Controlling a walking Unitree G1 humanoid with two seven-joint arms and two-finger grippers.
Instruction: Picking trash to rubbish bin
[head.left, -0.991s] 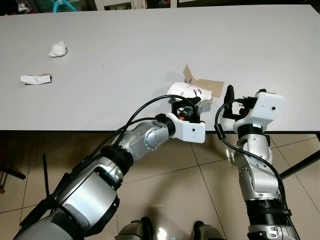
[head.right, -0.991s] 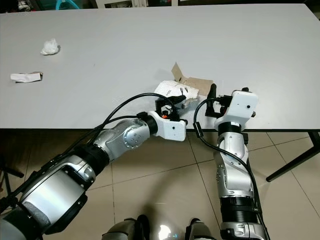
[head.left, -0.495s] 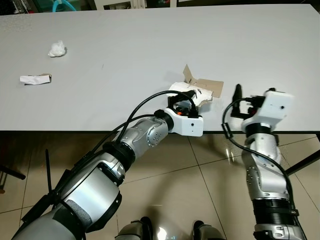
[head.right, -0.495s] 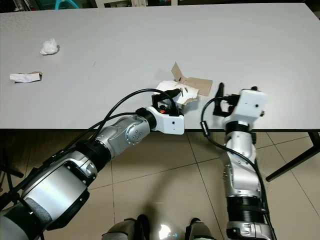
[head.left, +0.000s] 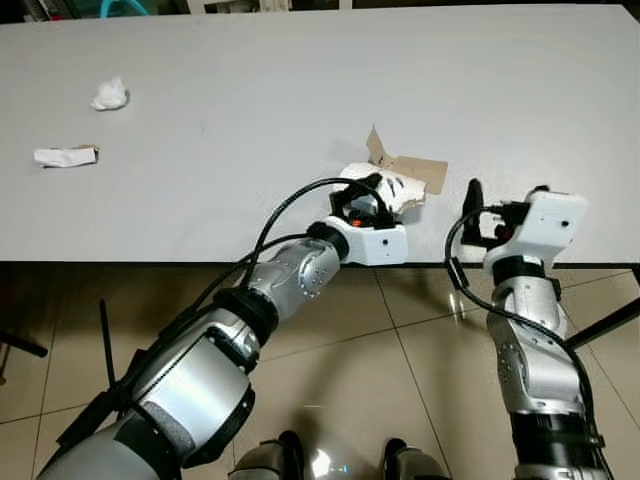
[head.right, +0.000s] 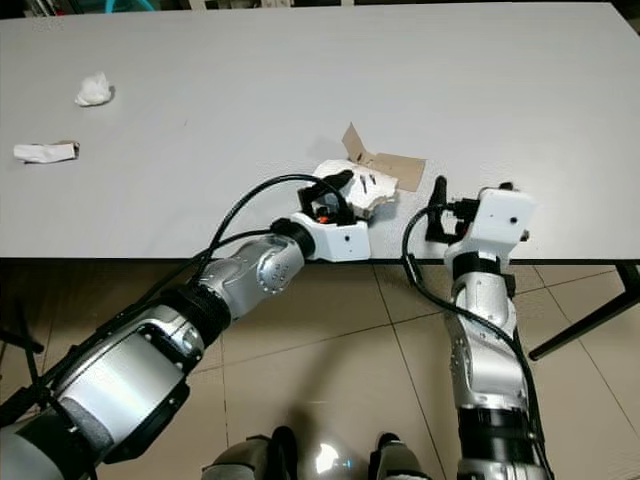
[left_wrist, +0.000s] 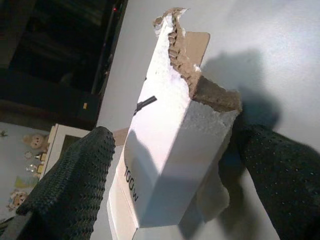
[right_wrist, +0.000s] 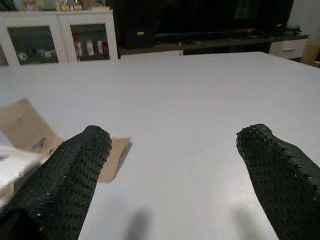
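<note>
The left arm reaches forward and rightward across the near edge of the white table (head.left: 250, 90), its left gripper (left_wrist: 165, 165) spread with one dimpled black finger on either side of a torn white cardboard box (left_wrist: 170, 130) with a ragged brown corrugated edge, not clamped on it. The right gripper (right_wrist: 170, 165), also open, hovers at the table's near edge just right of the box. Two crumpled white scraps (head.left: 110, 95) (head.left: 65, 156) lie far left.

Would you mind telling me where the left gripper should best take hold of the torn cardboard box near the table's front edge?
Grip the torn cardboard box across its narrow white body, coming from the table's front edge. The left gripper already straddles it there, fingers open either side; the ragged torn end looks too flimsy.
</note>
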